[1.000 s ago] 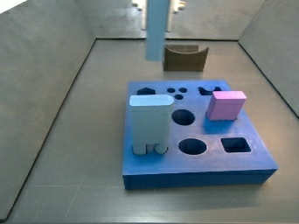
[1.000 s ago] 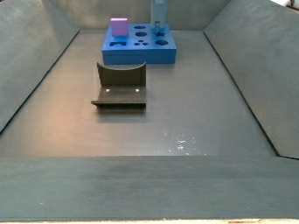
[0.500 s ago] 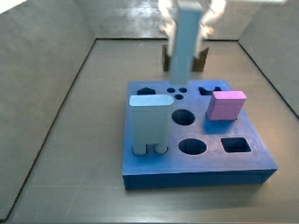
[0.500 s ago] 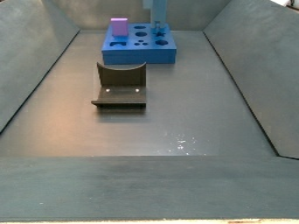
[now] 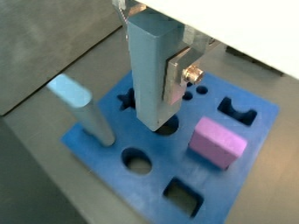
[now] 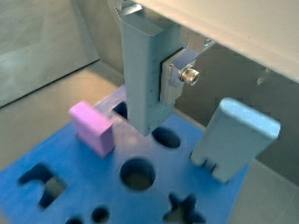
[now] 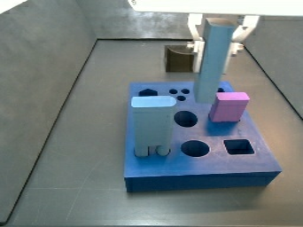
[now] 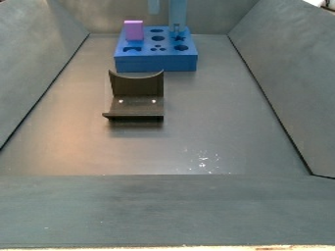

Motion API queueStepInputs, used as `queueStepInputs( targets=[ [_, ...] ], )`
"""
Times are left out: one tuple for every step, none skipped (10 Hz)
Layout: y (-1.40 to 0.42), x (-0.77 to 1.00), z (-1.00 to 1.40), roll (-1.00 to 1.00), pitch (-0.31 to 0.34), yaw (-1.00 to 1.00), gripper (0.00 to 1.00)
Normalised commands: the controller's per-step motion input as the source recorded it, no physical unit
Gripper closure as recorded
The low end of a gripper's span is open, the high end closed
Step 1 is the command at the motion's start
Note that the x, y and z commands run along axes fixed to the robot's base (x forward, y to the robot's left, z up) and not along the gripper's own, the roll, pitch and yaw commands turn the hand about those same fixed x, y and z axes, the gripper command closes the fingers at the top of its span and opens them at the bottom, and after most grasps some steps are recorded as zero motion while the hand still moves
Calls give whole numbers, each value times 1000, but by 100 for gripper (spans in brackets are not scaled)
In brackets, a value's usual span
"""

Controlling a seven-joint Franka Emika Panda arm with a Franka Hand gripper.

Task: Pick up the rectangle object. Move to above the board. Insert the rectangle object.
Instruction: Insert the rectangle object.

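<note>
My gripper (image 7: 222, 27) is shut on the rectangle object (image 7: 212, 62), a tall grey-blue slab held upright. The slab hangs over the back half of the bright-blue board (image 7: 207, 168), just beside the pink cube (image 7: 229, 106). In both wrist views the slab (image 5: 152, 66) (image 6: 143, 74) fills the space between the jaws, and one silver finger (image 5: 177, 77) (image 6: 174, 80) presses its side. The slab's lower end is over a round hole (image 5: 167, 130) in the board (image 5: 176, 179). I cannot tell whether it touches the board. In a side view the slab (image 8: 177, 14) shows above the far board (image 8: 157, 54).
A pale two-legged block (image 7: 151, 124) stands in the board's left side; it also shows in both wrist views (image 5: 84, 107) (image 6: 239, 136). The pink cube (image 5: 219, 141) (image 6: 91, 128) sits in the board. The fixture (image 8: 135, 96) (image 7: 182, 58) stands on the floor behind the board. Grey walls enclose the floor.
My gripper has carried the slab farther over the board, moving right and toward the pink cube. The other pieces have not moved.
</note>
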Motion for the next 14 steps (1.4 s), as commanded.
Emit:
queueStepInputs(
  targets=[
    [-654, 846, 177, 0, 0, -40, 100],
    [-666, 737, 37, 0, 0, -106, 100],
    [-614, 594, -11, 17, 0, -189, 100],
    [-69, 37, 0, 20, 0, 0, 100],
    [-54, 0, 0, 0, 0, 0, 100],
    [-100, 89, 0, 0, -6, -900, 100],
    [0, 0, -34, 0, -31, -1000, 100],
    [0, 0, -34, 0, -26, -1000, 100],
    [0, 0, -37, 0, -31, -1000, 100],
    [0, 0, -37, 0, -20, -1000, 100],
    [0, 0, -40, 0, -29, -1000, 100],
    [0, 0, -40, 0, -26, -1000, 100],
    [0, 0, -46, 0, -29, -1000, 100],
    [0, 0, -46, 0, -31, -1000, 100]
  ],
)
